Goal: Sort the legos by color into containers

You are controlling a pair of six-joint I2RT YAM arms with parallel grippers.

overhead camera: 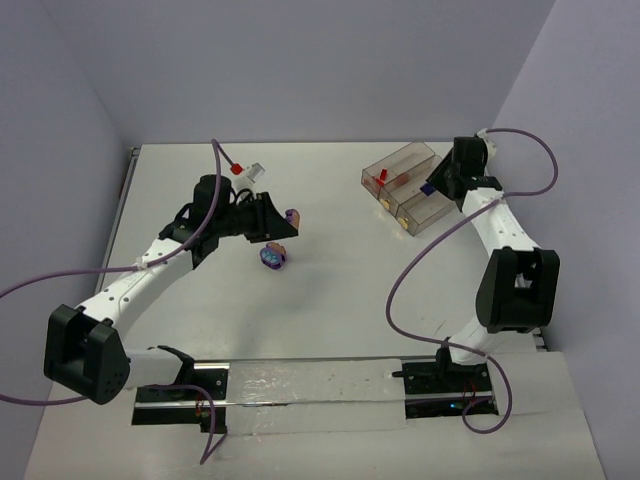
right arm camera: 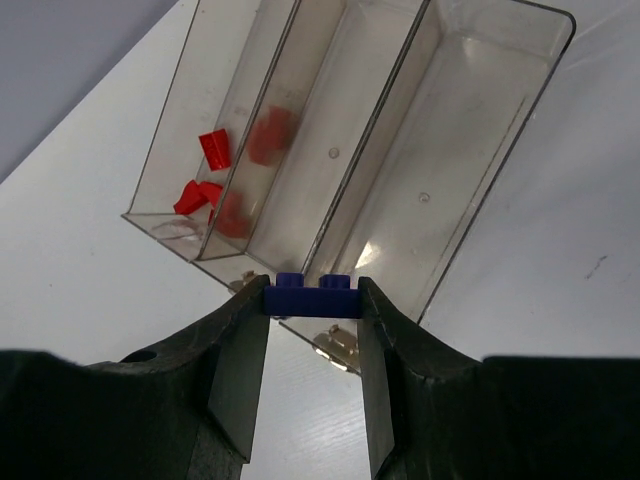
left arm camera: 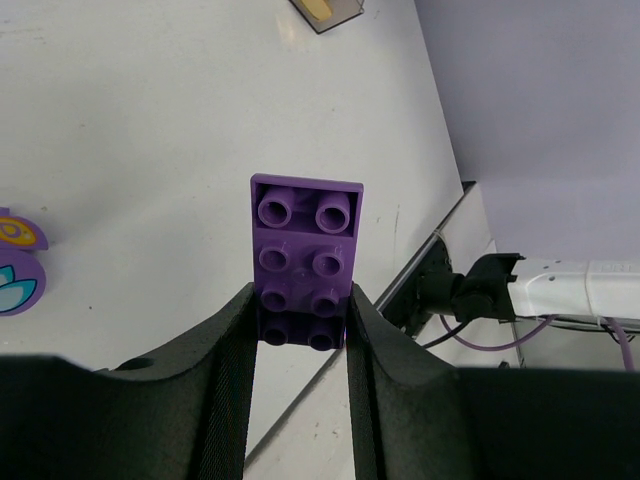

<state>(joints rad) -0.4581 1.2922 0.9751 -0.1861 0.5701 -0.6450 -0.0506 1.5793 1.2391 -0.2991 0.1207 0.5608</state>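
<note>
My left gripper [overhead camera: 277, 228] is shut on a purple studded lego plate [left arm camera: 305, 260] and holds it above the table; the plate also shows in the top view [overhead camera: 293, 215]. A small clump of purple and blue legos [overhead camera: 273, 258] lies on the table just below it and shows at the left wrist view's left edge [left arm camera: 15, 270]. My right gripper [right arm camera: 311, 300] is shut on a dark blue lego brick [right arm camera: 311, 297], at the near end of the clear three-compartment tray [right arm camera: 480, 130]. Red legos [right arm camera: 212, 150] lie in its left compartment. The tray stands at the back right [overhead camera: 437, 212].
A purple cable ends in a red connector on the left arm. A metal rail [overhead camera: 300, 385] runs along the near edge between the arm bases. Walls enclose the table on three sides.
</note>
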